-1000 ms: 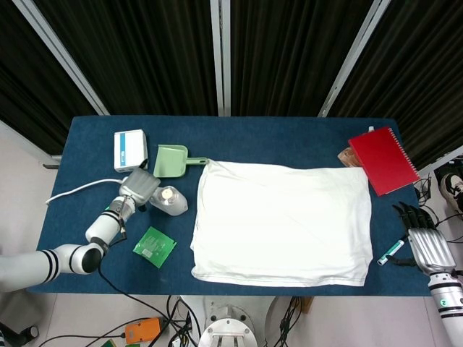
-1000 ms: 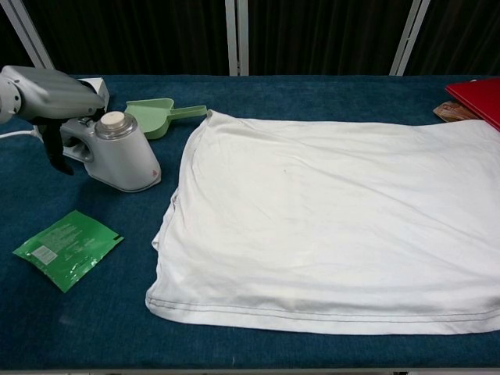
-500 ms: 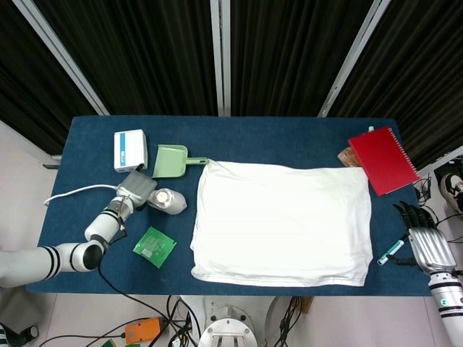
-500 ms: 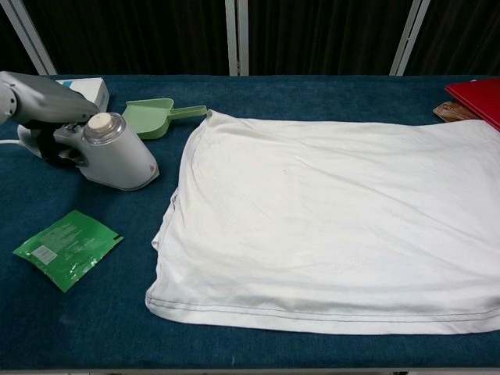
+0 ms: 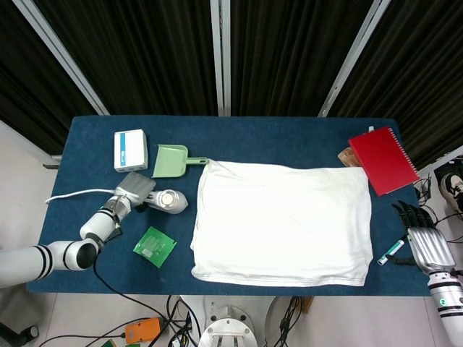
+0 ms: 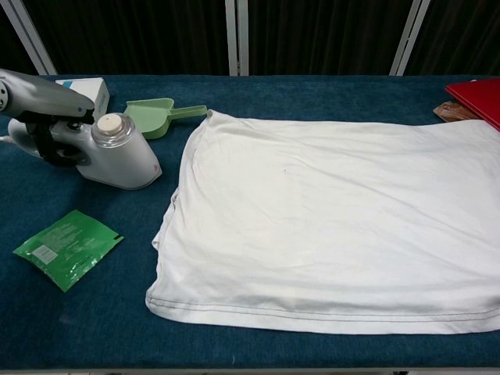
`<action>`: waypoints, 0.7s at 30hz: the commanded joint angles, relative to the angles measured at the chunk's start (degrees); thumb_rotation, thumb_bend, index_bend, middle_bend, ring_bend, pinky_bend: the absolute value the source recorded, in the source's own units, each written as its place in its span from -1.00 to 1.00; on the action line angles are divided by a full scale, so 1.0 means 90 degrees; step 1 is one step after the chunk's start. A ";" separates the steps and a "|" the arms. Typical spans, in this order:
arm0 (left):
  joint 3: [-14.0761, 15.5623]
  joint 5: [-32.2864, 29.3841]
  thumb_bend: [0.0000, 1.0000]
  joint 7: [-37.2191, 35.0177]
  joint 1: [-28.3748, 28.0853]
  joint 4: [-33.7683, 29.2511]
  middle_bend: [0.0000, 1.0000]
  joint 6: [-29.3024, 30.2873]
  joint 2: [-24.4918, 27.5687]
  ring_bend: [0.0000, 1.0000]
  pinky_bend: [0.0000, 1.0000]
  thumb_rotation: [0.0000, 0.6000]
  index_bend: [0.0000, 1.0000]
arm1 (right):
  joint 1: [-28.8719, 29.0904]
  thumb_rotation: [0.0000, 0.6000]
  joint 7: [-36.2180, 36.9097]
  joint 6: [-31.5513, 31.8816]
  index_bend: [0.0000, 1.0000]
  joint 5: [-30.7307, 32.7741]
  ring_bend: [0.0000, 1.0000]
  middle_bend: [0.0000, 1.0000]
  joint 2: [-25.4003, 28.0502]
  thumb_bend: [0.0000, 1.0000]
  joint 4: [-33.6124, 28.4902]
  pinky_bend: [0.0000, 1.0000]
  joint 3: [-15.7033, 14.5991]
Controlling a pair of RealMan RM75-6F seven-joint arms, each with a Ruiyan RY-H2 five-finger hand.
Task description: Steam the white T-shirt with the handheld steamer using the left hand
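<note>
While the white T-shirt (image 6: pixel 328 223) lies flat across the middle of my blue bench (image 5: pixel 275 134), the handheld steamer (image 6: pixel 117 152) stands just left of it, my left hand (image 6: pixel 43 117) gripping its handle. My right hand (image 5: pixel 427 242), fingers spread and holding nothing, hovers over the right edge.

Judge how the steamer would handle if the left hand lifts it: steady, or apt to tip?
The steamer looks bulky and rounded, so it is probably top-heavy and may tilt in the left hand. Its smooth plastic shell could slip. The white cord trailing behind will likely drag.
</note>
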 commanded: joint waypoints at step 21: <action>-0.0695 0.0888 0.67 -0.1523 -0.0612 -0.1362 0.83 -0.1002 0.0937 0.50 0.25 0.90 0.40 | 0.0378 1.00 -0.0334 -0.0748 -1.00 -0.0403 -1.00 -0.89 -0.0006 -0.71 -0.0188 -0.96 -0.0332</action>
